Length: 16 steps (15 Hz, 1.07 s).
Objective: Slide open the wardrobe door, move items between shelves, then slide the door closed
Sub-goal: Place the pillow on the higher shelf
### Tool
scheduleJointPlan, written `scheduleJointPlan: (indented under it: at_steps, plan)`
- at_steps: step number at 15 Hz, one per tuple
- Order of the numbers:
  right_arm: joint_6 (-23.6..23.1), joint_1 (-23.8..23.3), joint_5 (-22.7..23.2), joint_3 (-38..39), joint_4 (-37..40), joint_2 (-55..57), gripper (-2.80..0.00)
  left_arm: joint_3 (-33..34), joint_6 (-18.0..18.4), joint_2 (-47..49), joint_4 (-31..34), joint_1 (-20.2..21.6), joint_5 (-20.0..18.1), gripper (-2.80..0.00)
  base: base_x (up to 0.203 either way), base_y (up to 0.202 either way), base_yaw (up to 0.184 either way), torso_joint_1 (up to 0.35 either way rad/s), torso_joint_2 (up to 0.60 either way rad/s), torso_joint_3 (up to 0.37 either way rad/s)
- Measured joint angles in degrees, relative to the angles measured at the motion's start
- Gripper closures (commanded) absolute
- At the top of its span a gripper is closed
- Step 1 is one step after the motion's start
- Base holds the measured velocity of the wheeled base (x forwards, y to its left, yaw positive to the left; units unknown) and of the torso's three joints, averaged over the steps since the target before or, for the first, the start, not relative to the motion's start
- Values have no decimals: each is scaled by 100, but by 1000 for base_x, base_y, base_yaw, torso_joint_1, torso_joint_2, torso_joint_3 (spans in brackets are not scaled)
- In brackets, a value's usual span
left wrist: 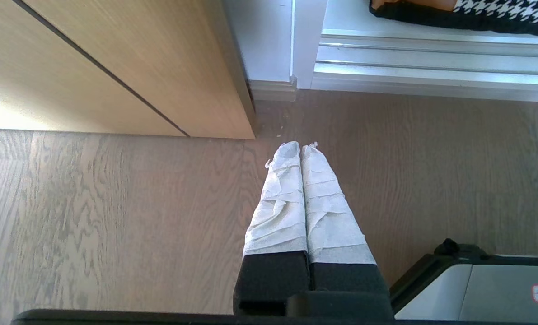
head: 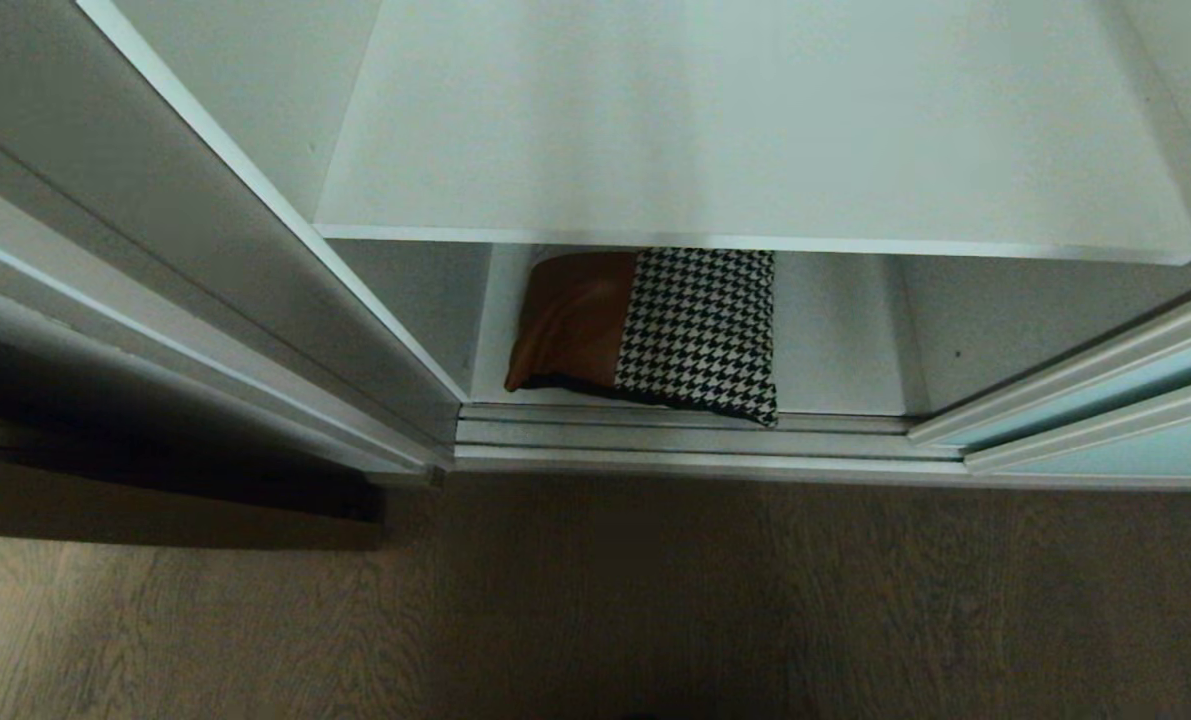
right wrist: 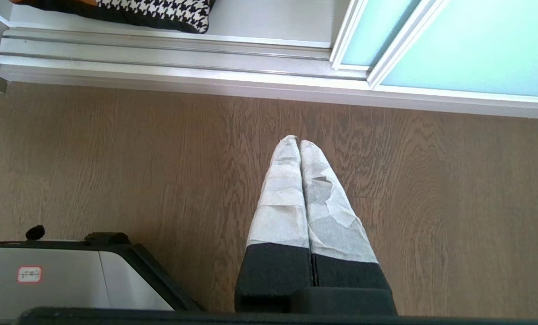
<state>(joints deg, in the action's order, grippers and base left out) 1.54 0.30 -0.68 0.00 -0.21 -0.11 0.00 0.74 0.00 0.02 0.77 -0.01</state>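
Observation:
The wardrobe stands open in front of me. The cushion [head: 655, 330], tan leather on its left and black-and-white houndstooth on its right, lies on the bottom shelf [head: 835, 340], its front corner over the floor track [head: 685, 435]. The white shelf [head: 755, 130] above it is bare. The pale aqua sliding wardrobe door [head: 1145, 375] is pushed to the right. Neither arm shows in the head view. My left gripper [left wrist: 301, 145] hangs shut and holding nothing over the wooden floor, short of the track. My right gripper [right wrist: 299, 141] is likewise shut, over the floor, clear of the aqua door [right wrist: 467, 49] and the cushion [right wrist: 160, 13].
A light-brown wooden door [left wrist: 115, 67] stands left of the wardrobe's white side post [left wrist: 307, 40]. The silvery double track [right wrist: 160, 49] runs along the wardrobe's foot. My own base [left wrist: 476, 289] shows beside each gripper. Wooden floor [head: 595, 600] lies before the wardrobe.

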Motion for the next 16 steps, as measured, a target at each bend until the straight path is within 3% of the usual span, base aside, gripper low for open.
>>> scheduleJointPlan:
  at_steps: [10, 14, 16]
  plan:
    - [-32, -12, -25, -49, 94, 4, 0, 0, -4, 0, -2, 0, 1, 0, 0, 0, 0, 0, 0, 0]
    - [-20, -15, -114, -1253, 963, 297, 0, 0, -4, 0, -2, -2, 1, 0, 0, 0, 0, 0, 0, 0]
    - [19, -10, 192, -1808, 1816, 735, 0, 0, -1, 0, -1, 0, -1, 0, 0, 0, 0, 0, 0, 0]
